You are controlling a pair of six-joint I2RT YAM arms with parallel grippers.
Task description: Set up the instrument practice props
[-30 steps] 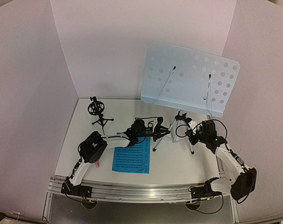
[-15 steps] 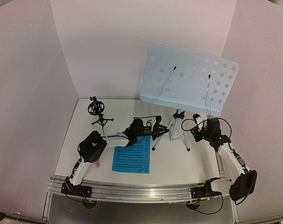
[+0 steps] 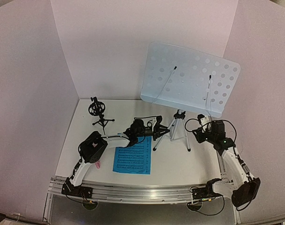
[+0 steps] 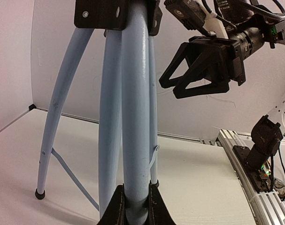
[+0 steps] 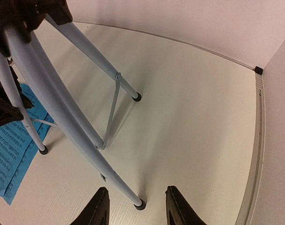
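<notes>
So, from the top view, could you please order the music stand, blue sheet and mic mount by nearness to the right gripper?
1. music stand, beside the right gripper
2. blue sheet, front centre
3. mic mount, far left

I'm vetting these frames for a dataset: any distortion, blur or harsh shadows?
Top external: fisheye bends the walls and table edges, light even. Left wrist: the music stand legs bow outward, close but sharp. Right wrist: soft shadows under the legs; right fingers are dark silhouettes at the bottom edge.
</notes>
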